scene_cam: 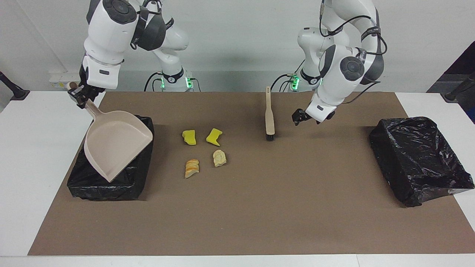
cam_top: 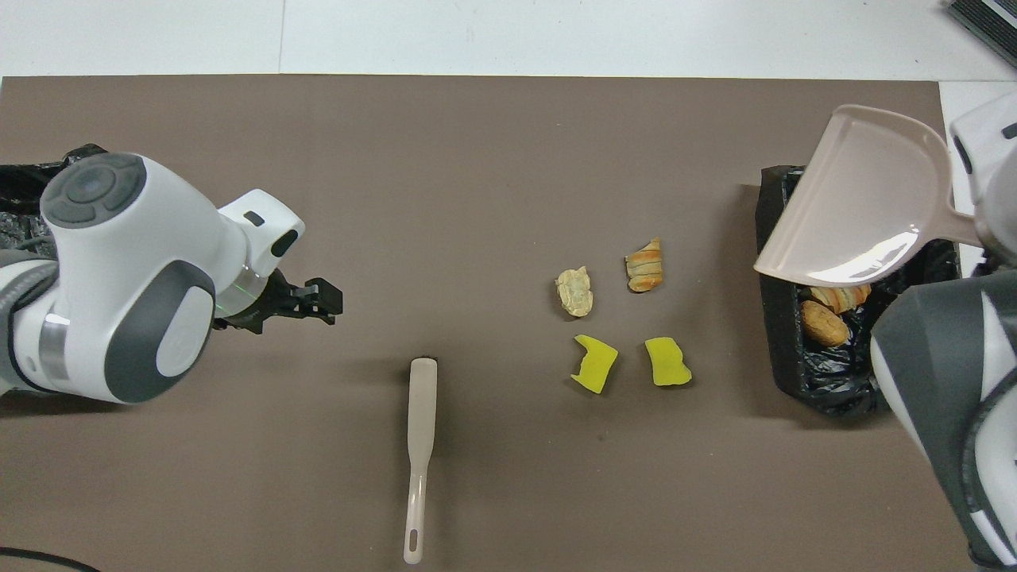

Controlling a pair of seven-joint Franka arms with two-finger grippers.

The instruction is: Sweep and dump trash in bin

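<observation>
Gripping the handle of a beige dustpan [scene_cam: 118, 147], the right gripper [scene_cam: 79, 97] holds the pan tilted above a black-lined bin [scene_cam: 138, 181] at the right arm's end of the table, its fingers clamped tight on the handle's end. Two bread-like pieces of the trash [cam_top: 825, 323] show in that bin under the pan's lip in the overhead view; whatever else lies in the bin is hidden by the pan. Four more bits lie loose on the brown mat [scene_cam: 259, 207] beside the bin, toward the table's middle: two yellow foam chunks [scene_cam: 189, 137] nearer to the robots and two tan bread pieces [scene_cam: 192, 168] farther from them. A brush [scene_cam: 269, 118] lies flat on the mat, handle pointing toward the robots, apart from both grippers. The left gripper [scene_cam: 306, 118] hangs above the mat between the brush and a second black-lined bin [scene_cam: 419, 159] at the left arm's end, its fingers spread wide and holding nothing.
</observation>
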